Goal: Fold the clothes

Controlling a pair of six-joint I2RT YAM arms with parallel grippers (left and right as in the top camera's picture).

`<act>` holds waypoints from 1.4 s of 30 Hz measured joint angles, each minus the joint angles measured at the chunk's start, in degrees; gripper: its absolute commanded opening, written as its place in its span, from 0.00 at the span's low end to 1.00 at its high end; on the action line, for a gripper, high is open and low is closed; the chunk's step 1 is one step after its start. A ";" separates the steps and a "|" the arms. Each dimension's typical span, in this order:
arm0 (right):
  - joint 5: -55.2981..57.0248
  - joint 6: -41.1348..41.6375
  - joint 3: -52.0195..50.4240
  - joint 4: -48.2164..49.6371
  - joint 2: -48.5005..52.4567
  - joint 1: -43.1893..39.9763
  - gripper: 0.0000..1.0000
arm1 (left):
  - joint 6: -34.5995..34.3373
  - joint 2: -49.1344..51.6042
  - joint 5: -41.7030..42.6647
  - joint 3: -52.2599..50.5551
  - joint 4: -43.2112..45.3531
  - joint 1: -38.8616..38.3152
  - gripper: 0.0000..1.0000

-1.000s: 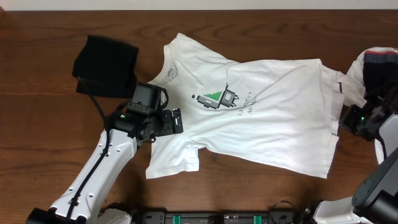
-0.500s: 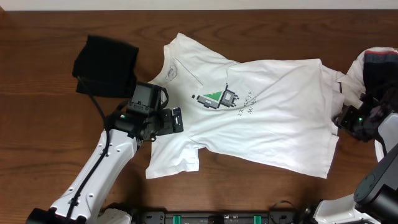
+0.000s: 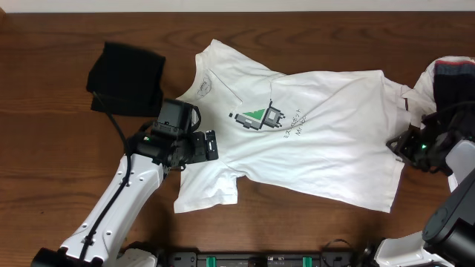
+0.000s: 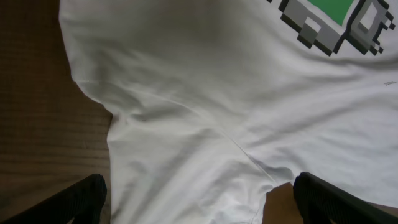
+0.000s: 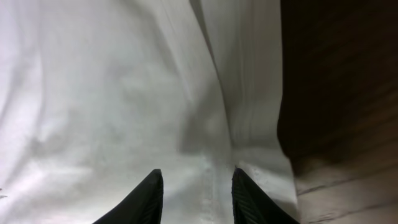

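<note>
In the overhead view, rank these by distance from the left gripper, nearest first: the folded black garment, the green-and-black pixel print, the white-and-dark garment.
From the left gripper:
1. Green-and-black pixel print, on the white T-shirt chest, just beyond the gripper.
2. Folded black garment, upper left of the picture.
3. White-and-dark garment, far right edge.

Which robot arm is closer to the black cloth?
The left. The left arm ends just below and beside the black cloth, at the near edge of the white T-shirt. The right arm is far off, at the T-shirt's other end.
</note>
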 measured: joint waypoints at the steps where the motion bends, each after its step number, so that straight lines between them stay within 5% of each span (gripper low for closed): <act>1: -0.07 0.17 -0.59 0.44 0.02 0.00 0.34 | 0.00 0.00 0.00 0.00 -0.02 0.00 0.98; 8: -0.46 0.55 -2.01 1.64 0.02 0.00 0.33 | 0.00 0.00 0.00 0.00 -0.28 0.00 0.98; 20: 0.98 0.81 -1.95 1.11 0.02 -0.63 0.45 | 0.00 0.00 0.00 0.00 -0.90 0.00 0.98; 31: 2.64 0.70 -1.95 0.59 0.02 -0.72 0.34 | 0.00 0.00 0.00 0.00 -0.90 0.00 0.98; 42: 0.09 0.79 -2.19 1.73 0.02 -0.72 0.34 | 0.00 0.00 0.00 0.00 -0.90 0.00 0.98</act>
